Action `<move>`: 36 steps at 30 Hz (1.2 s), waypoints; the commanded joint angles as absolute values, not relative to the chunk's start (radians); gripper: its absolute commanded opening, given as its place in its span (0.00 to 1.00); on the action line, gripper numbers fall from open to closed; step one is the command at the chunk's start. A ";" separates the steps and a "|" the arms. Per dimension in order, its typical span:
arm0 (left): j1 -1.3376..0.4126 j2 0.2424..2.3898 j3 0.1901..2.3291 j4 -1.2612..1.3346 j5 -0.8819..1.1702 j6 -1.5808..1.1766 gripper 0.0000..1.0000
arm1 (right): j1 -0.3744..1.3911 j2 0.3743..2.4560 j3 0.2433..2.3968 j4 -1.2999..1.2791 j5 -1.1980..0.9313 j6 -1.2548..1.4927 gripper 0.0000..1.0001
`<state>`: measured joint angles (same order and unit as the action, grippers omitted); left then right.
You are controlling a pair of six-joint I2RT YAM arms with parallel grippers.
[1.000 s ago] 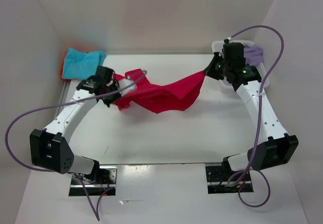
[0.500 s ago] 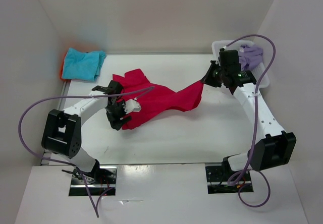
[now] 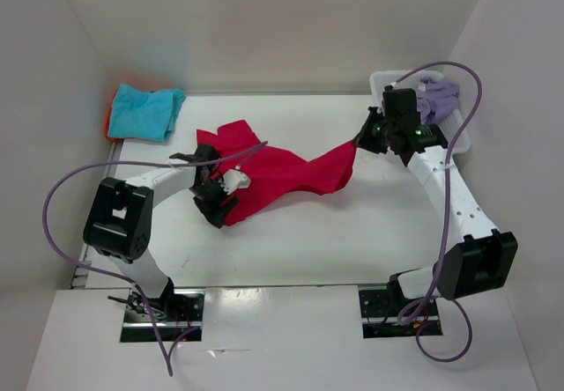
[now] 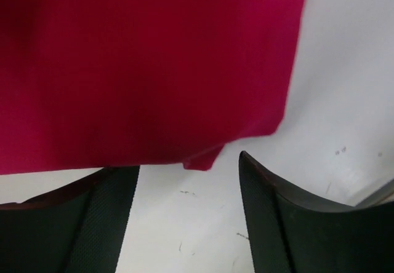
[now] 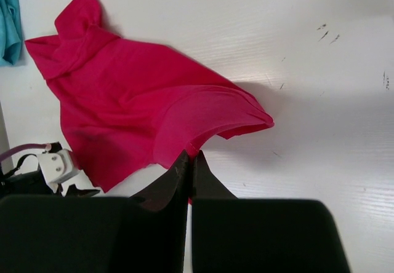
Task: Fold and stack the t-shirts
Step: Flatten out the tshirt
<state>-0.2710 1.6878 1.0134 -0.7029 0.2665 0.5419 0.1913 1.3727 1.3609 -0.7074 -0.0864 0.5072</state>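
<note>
White table (image 3: pixel 370 224). Big red shirt (image 3: pixel 282 166) lies across the middle, from the L side to the far R, w/ its R end pulled up off the table. White basket (image 3: pixel 461 137) sits at the far R corner, purple shirt (image 3: pixel 438 99) in it. Blue shirt (image 3: pixel 145 112) is at the far L corner, on top of an orange shirt (image 3: pixel 111 120) that only peeks out at the edge.

L gripper (image 4: pixel 184 224) is wide open and holds nothing. It sits low over the table at the near L edge of the red shirt. The hem lies just past the fingertips (image 4: pixel 261 193), w/ bare table between them. Can't tell if the L finger touches the cloth.

R gripper (image 5: pixel 189 165) is closed tight. It pinches a corner of the red shirt and holds that end up in the air near the basket.

Vs 1 sec ago: L gripper was shut on the shirt's L end, further back & more to the L. Now it has let go, opened up, and come nearer & a bit to the R. The shirt's L part has dropped flat on the table. R gripper barely moved, same pinch.
</note>
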 commanded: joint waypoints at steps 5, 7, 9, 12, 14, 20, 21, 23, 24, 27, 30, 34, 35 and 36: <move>-0.272 1.740 0.991 -0.600 0.230 0.462 0.50 | 0.193 1.324 1.368 -0.667 -0.061 0.497 0.00; -0.272 1.750 0.991 -0.600 0.239 0.462 0.34 | 0.193 1.315 1.378 -0.667 -0.052 0.497 0.00; -0.272 1.763 1.000 -0.609 0.268 0.474 0.22 | 0.193 1.315 1.378 -0.667 -0.052 0.497 0.00; -0.272 1.763 1.000 -0.629 0.307 0.474 0.00 | 0.193 1.315 1.378 -0.667 -0.052 0.497 0.00; -0.247 1.749 1.009 -0.638 0.354 0.483 0.00 | 0.193 1.315 1.368 -0.658 -0.063 0.497 0.00; -0.076 1.700 1.490 -0.774 0.258 0.520 0.00 | 0.121 1.630 1.925 -0.779 -0.049 0.410 0.00; -0.046 1.716 1.620 -0.790 0.258 0.520 0.00 | 0.121 1.694 2.086 -0.828 -0.019 0.400 0.00; 0.006 1.749 2.005 -0.801 0.258 0.445 0.00 | 0.121 1.863 2.569 -0.940 0.027 0.400 0.00; 0.043 1.749 2.107 -0.801 0.247 0.427 0.00 | 0.109 1.879 2.661 -0.940 0.069 0.426 0.00; 0.066 1.763 2.302 -0.749 0.227 0.414 0.00 | 0.097 1.879 2.784 -0.919 0.098 0.451 0.00; 0.066 1.763 2.326 -0.770 0.227 0.439 0.00 | 0.086 1.838 2.693 -0.908 0.088 0.430 0.00; 0.066 1.727 2.136 -0.799 0.206 0.475 0.00 | 0.095 1.752 2.501 -0.917 0.087 0.402 0.00; 0.066 1.711 2.076 -0.787 0.193 0.485 0.00 | 0.095 1.697 2.444 -0.905 0.087 0.402 0.00; 0.066 1.675 2.012 -0.787 0.181 0.514 0.00 | 0.106 1.663 2.307 -0.893 0.098 0.402 0.00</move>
